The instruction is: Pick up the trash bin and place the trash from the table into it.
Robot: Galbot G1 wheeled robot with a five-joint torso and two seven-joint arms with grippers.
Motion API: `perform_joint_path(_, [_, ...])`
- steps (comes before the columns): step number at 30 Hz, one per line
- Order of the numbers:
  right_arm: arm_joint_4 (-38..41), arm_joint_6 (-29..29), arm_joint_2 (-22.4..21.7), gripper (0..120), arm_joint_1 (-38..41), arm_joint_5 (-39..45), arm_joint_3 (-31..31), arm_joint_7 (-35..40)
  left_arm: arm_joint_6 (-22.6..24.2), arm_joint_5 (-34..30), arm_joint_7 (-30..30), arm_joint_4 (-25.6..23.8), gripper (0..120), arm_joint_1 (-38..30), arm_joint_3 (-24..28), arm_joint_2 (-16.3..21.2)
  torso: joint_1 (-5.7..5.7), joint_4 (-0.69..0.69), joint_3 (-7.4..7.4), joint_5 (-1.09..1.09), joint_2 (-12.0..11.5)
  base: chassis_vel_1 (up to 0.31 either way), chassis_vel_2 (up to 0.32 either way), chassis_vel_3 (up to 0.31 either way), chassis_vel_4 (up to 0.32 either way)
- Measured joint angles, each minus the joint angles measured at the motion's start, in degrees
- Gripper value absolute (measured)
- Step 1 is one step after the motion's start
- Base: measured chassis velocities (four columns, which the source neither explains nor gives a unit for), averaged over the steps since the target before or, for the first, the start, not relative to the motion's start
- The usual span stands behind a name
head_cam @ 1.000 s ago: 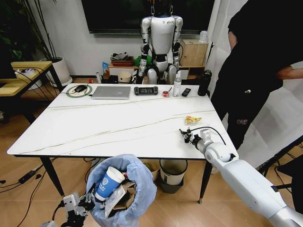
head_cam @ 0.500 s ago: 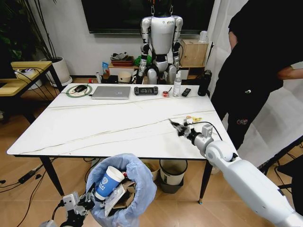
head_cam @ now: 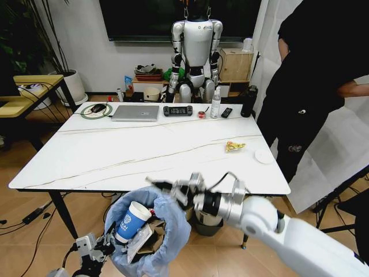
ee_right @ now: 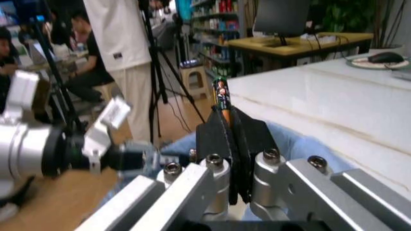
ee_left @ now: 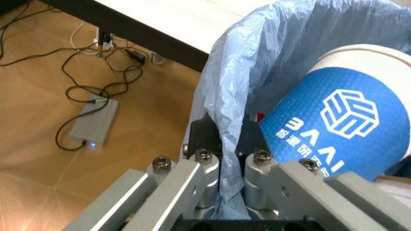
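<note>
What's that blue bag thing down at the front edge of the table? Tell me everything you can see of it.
It is the trash bin, a small round bin lined with a crinkled light-blue plastic bag that spills over its rim. It sits below the table's near edge. The left gripper is shut on the bag's edge. Inside, a blue-and-white paper cup lies tilted, with torn brown cardboard beside it. The right gripper is over the bin's mouth, pinching a small slim item.

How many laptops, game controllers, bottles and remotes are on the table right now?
laptop: 1
game controller: 1
bottles: 2, one clear and one dark
remote: 1
Total: 5
</note>
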Motion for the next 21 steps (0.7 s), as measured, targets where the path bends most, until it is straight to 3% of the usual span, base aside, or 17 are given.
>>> perform_joint_path(5, [-1.6, 0.5, -0.5, 0, -1.2, -4.6, -1.2, 1.1, 0.1, 0.0, -0.1, -0.1, 0, -0.1, 0.4, -0.1, 0.00, 0.00, 0.00, 0.00, 0.0, 0.000, 0.000, 0.000, 0.000])
perform_joint_path(18, [-1.6, 1.1, -0.7, 0, -1.0, -5.3, -1.0, 1.4, 0.2, 0.2, -0.2, 0.3, 0, -0.3, 0.9, -0.3, 0.01, 0.00, 0.00, 0.00, 0.0, 0.000, 0.000, 0.000, 0.000])
perform_joint_path(21, [-1.6, 1.7, -0.7, 12, -1.3, -6.2, -1.0, 2.1, 0.2, 0.2, -0.2, 0.3, 0, -0.3, 0.9, -0.3, 0.01, 0.00, 0.00, 0.00, 0.0, 0.000, 0.000, 0.000, 0.000])
